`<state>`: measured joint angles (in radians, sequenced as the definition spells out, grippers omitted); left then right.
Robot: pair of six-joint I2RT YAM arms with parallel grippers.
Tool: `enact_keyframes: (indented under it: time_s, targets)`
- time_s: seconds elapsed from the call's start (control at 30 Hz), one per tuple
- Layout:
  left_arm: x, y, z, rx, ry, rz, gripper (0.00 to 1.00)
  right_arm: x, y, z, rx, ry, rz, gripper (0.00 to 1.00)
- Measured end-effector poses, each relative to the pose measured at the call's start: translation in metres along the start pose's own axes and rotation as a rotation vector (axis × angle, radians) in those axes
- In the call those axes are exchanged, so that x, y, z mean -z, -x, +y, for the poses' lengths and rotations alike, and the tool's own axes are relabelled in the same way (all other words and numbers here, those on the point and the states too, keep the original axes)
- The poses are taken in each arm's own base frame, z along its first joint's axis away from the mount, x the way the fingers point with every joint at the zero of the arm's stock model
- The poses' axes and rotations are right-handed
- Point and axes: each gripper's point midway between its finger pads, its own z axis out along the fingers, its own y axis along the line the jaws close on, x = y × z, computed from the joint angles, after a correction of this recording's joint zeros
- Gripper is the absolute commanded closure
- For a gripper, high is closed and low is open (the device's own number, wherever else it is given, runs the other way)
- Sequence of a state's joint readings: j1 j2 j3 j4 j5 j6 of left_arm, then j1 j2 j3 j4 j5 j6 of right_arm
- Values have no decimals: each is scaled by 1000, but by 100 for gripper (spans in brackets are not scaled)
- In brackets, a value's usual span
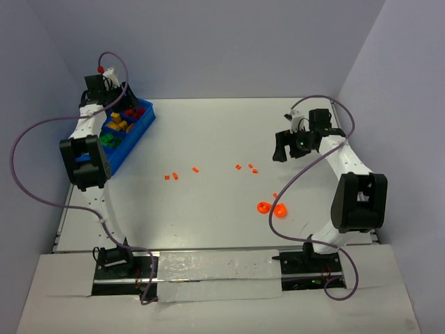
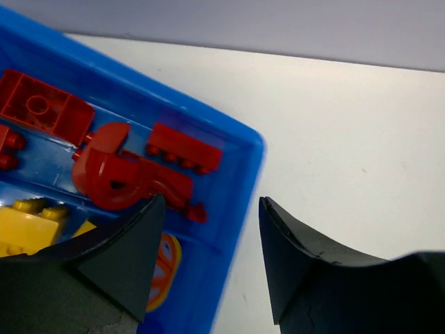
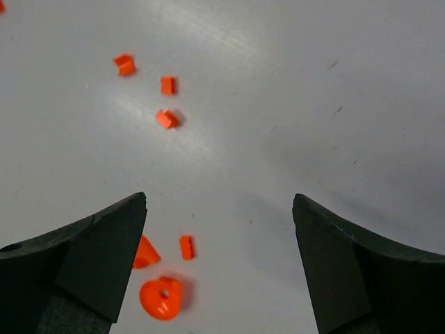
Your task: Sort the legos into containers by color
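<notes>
The blue bin [image 1: 137, 131] stands at the far left with red [image 2: 182, 146], yellow [image 2: 28, 223] and green [image 1: 108, 139] legos in its compartments. An orange rounded piece [image 2: 165, 264] lies in the bin beside the left finger. My left gripper [image 2: 210, 202] hangs open and empty over the bin's far end, also seen from above [image 1: 117, 104]. My right gripper [image 3: 220, 200] is open and empty above the table at the right [image 1: 290, 149]. Below it lie two orange rounded legos [image 3: 161, 298] [image 1: 280, 210] and small orange bits [image 3: 186, 247] [image 1: 238, 166].
More tiny orange bits [image 1: 175, 175] are scattered across the table's middle. The table's left edge [image 1: 69, 188] runs close behind the bin. Grey walls close in the back and both sides. Purple cables loop off each arm.
</notes>
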<state>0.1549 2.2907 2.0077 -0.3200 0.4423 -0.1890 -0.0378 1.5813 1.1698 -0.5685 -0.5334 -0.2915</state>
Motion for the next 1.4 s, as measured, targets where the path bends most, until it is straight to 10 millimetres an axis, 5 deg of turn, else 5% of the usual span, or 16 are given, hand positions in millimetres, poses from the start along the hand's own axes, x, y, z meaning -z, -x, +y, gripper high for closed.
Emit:
enact_keyframes:
  time_s: [0.3, 0.5, 0.77, 1.4]
  targets:
    - [98, 27, -97, -126, -160, -53, 36, 16, -93, 37, 281, 103, 274, 27]
    - [137, 13, -119, -136, -203, -46, 35, 26, -152, 48, 309, 149, 483, 36]
    - [142, -4, -123, -112, -219, -3, 36, 29, -181, 50, 250, 219, 612, 41]
    - [143, -8, -127, -104, -229, 10, 37, 12, -197, 46, 114, 288, 692, 71]
